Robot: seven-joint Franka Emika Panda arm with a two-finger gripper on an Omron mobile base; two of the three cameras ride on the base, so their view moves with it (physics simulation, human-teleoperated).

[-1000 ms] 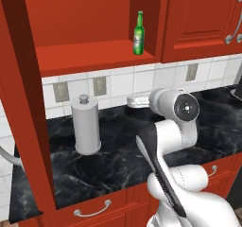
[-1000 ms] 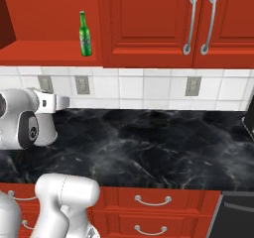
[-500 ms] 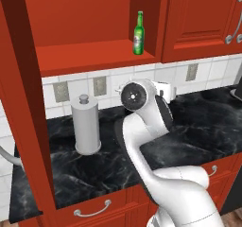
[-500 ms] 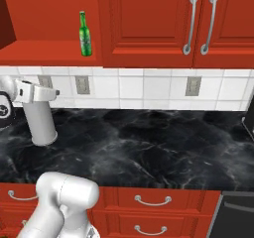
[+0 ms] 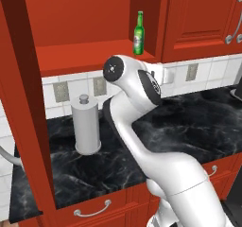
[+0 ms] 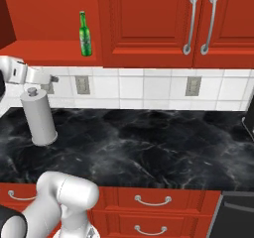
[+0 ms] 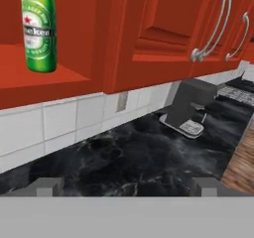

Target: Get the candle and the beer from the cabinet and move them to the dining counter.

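The beer (image 7: 38,29) stands upright above the open gripper (image 7: 126,185).

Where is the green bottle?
The beer stands upright on the open cabinet shelf, at its right end beside the closed door, above and to the right of the grey canister.

From my right-side camera I've got the beer (image 6: 85,33) standing upright on the open shelf of the cabinet (image 6: 149,24), just left of the closed doors with the two silver handles (image 6: 200,21). Below that is white tile with outlets (image 6: 82,85), then the black marble counter (image 6: 149,148). A grey paper towel holder (image 6: 38,117) sits at its left end, and the arm (image 6: 22,74) pokes in from the left edge just above it. Red drawers (image 6: 149,202) run along the bottom.
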